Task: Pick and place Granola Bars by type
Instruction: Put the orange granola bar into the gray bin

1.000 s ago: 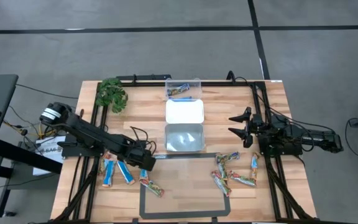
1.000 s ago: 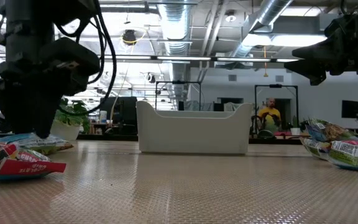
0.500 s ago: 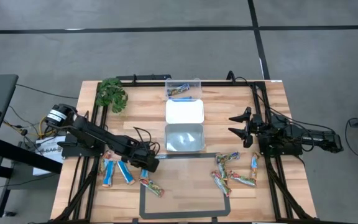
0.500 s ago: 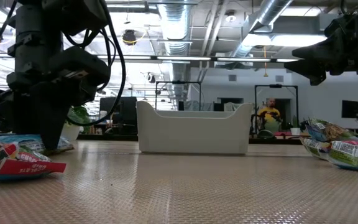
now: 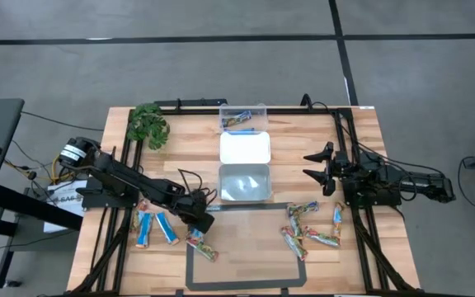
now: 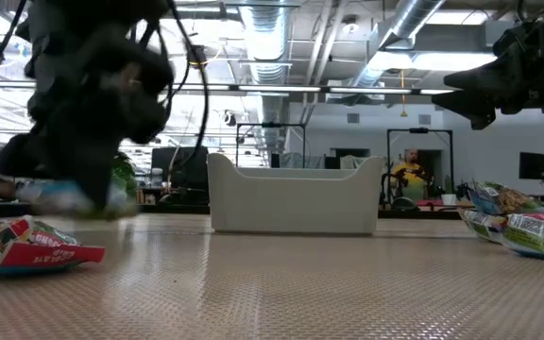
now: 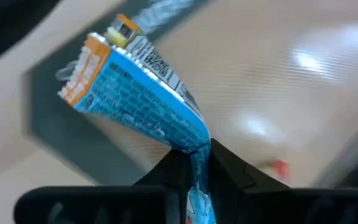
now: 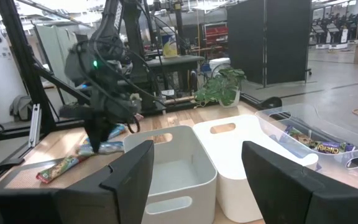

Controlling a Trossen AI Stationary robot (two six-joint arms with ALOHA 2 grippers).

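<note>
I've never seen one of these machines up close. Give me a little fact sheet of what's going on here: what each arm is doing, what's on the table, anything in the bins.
left gripper: shut on a blue granola bar, lifted just off the table's left part
right gripper: open, holding nothing, waiting above the table's right side
loose bars, left: a few lying on the wooden table
loose bars, right: a small heap
white bins: two, side by side at centre
clear tub: at the far edge, bars inside
plant: far left corner
</note>
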